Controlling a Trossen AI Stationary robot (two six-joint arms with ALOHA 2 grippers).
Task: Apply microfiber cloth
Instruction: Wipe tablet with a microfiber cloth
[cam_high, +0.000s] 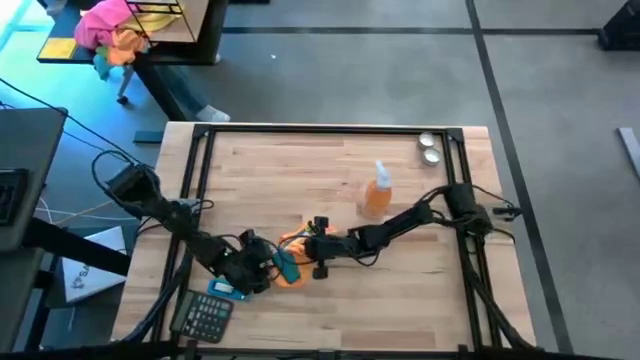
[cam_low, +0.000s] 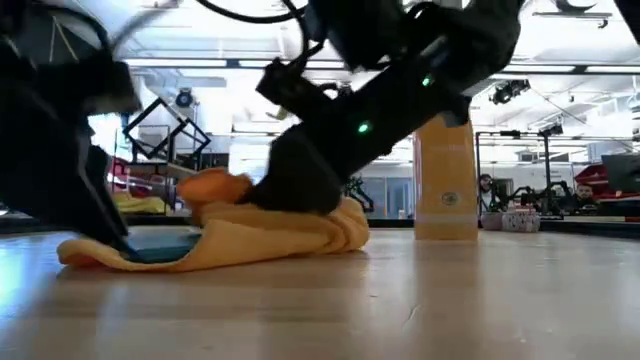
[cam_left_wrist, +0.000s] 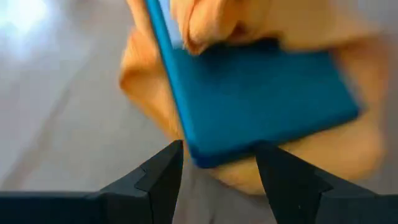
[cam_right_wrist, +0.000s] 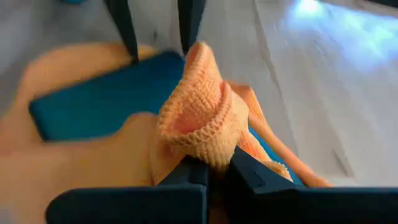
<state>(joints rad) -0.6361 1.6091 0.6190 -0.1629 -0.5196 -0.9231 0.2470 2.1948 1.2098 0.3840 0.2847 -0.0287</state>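
Observation:
The orange microfiber cloth (cam_high: 291, 238) lies bunched on the wooden table, under and partly over a flat teal phone (cam_left_wrist: 261, 87). The phone rests on the cloth (cam_low: 280, 235). My right gripper (cam_right_wrist: 214, 165) comes in from the table's right and is shut on a bunch of the cloth on top of the phone. My left gripper (cam_left_wrist: 219, 155) reaches in from the left. It is open, with its fingers on either side of one corner of the phone's end (cam_left_wrist: 205, 158). My right gripper pinches a gathered fold of the cloth (cam_right_wrist: 199, 124) between its two fingers, several layers thick. The fingers come in low, slanting down from the table's right. The bunch stands up past the fingertips, and the remaining cloth lies slack on the phone and the table. Whether my left gripper touches the phone's end, I cannot tell.
A small orange spray bottle (cam_high: 378, 192) with a white top stands just beyond my right arm. A calculator (cam_high: 204, 316) lies near the table's front left edge. Two small metal tins (cam_high: 430, 150) sit at the far right. Bare wood lies at the front right.

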